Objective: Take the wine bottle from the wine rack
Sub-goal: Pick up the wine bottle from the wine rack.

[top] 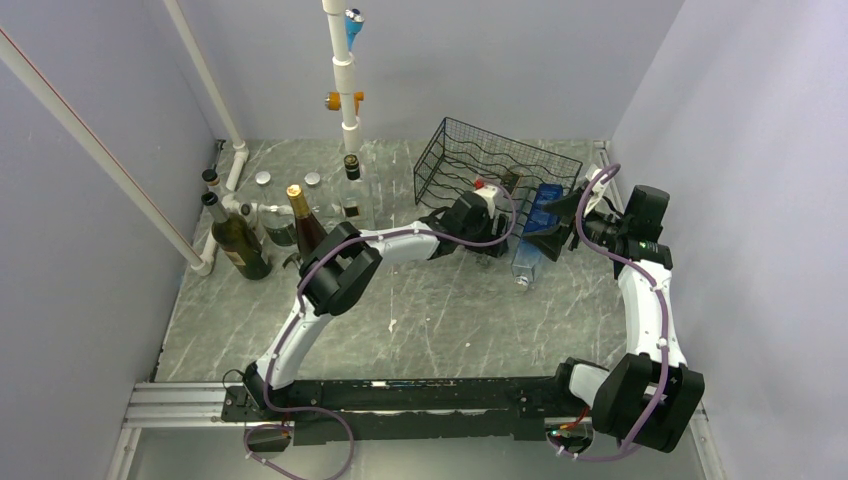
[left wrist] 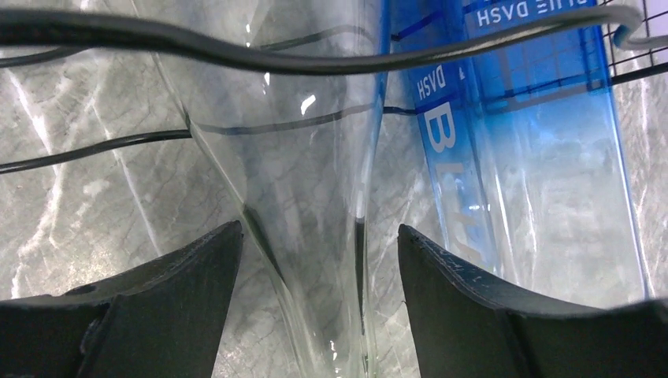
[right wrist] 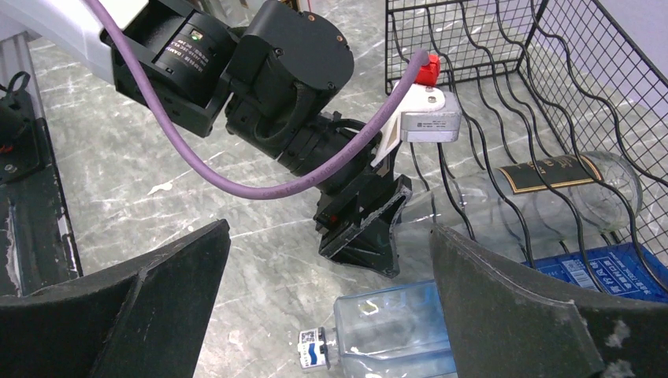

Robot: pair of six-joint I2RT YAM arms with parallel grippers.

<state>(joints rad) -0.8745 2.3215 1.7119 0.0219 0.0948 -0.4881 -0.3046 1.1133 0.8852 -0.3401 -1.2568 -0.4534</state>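
A clear wine bottle with a black label lies on the bottom row of the black wire wine rack, neck pointing out of it. My left gripper is open astride that neck, with a gap between glass and finger on each side. A rack wire crosses just above. Beside it a blue square bottle lies half in the rack, its capped neck on the table. My right gripper hangs wide open above the blue bottle, holding nothing.
Several upright bottles stand at the back left beside the white pipe frame. Walls close in on the left, back and right. The left arm's wrist and purple cable lie just in front of the right gripper.
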